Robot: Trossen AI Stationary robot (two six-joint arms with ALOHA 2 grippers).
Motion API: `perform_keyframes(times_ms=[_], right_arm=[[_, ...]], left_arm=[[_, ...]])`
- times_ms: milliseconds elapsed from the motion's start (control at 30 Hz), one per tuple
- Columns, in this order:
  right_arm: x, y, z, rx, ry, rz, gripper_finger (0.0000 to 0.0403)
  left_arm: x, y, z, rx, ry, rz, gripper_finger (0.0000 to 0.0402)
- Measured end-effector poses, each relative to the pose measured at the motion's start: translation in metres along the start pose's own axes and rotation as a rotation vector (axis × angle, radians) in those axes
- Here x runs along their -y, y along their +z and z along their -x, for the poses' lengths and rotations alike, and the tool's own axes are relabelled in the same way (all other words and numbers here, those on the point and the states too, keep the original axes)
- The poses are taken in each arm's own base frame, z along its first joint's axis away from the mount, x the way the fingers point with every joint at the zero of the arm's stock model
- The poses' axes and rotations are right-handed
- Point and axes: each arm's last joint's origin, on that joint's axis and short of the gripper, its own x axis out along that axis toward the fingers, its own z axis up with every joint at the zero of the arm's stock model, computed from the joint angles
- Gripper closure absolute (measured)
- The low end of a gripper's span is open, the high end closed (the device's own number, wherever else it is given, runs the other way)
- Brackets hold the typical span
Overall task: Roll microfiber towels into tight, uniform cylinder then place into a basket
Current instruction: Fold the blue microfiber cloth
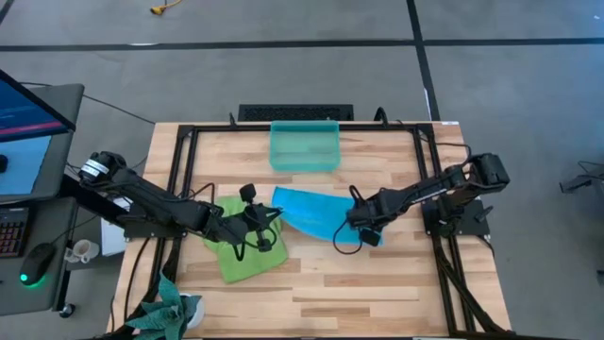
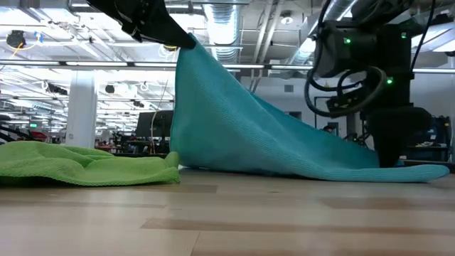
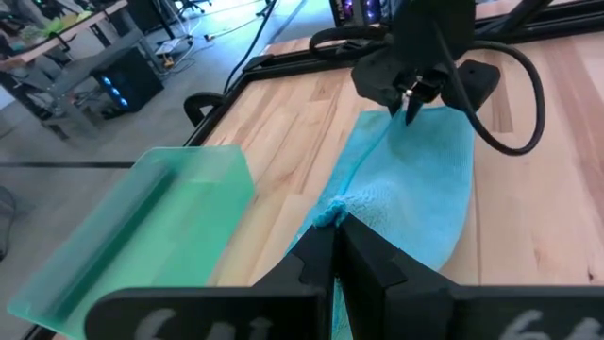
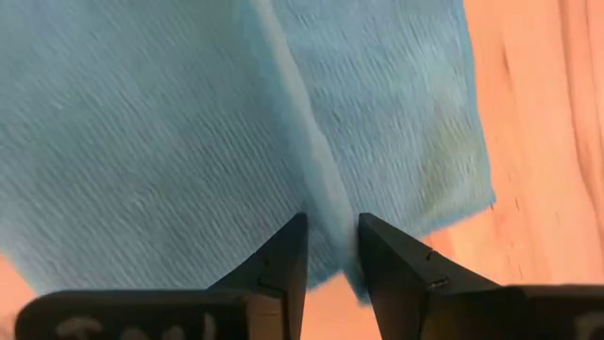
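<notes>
Blue towel (image 1: 316, 215): at centre of the high view, spread on the worktop (image 1: 377, 283) just below the basket; in the low view one corner lifted to the upper left of the frame, cloth sloping down to the lower right edge.
Green towel (image 1: 243, 247): left of centre in the high view, lying rumpled and flat, its right edge beside the blue one; at far left in the low view, flat on the wood.
Basket (image 1: 304, 144): upper centre of the high view, near the far edge of the worktop, well apart from both arms; at lower left in the left wrist view, translucent, nothing seen inside.
Left gripper (image 1: 267, 223): at centre-left of the high view, over the seam between the two towels; fingers (image 3: 321, 263) narrow, pinched on the raised corner of the blue towel, seen bunched at their tips in the left wrist view.
Right gripper (image 1: 363, 229): right of centre in the high view, at the right end of the blue towel; fingers (image 4: 283, 260) narrow, tips down on a ridge of the cloth near its edge, in the right wrist view; whether the fold is truly gripped, cannot tell.
Left arm: from the left edge of the high view, reaching toward centre.
Right arm: from the right edge of the high view, reaching toward centre.
Surroundings: dark frame around the worktop; plant leaves at the lower left corner of the high view; monitor and mouse at far left.
</notes>
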Motion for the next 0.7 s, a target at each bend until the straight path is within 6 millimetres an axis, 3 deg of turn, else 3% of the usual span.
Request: perform_keyframes(times_ms=[267, 567, 700], right_arm=[[-0.004, -0.006, 0.001, -0.005, -0.036, 0.013, 0.0294], [-0.001, -0.009, 0.006, -0.007, -0.037, 0.007, 0.0388], [0.002, -0.012, 0.020, 0.050, 0.002, -0.042, 0.0387]], left_arm=[[0.000, 0.000, 0.000, 0.000, 0.000, 0.000, 0.0400], [0.000, -0.001, 0.000, -0.009, -0.004, -0.008, 0.0400], [0.000, -0.002, 0.000, -0.018, -0.004, -0.017, 0.0400]])
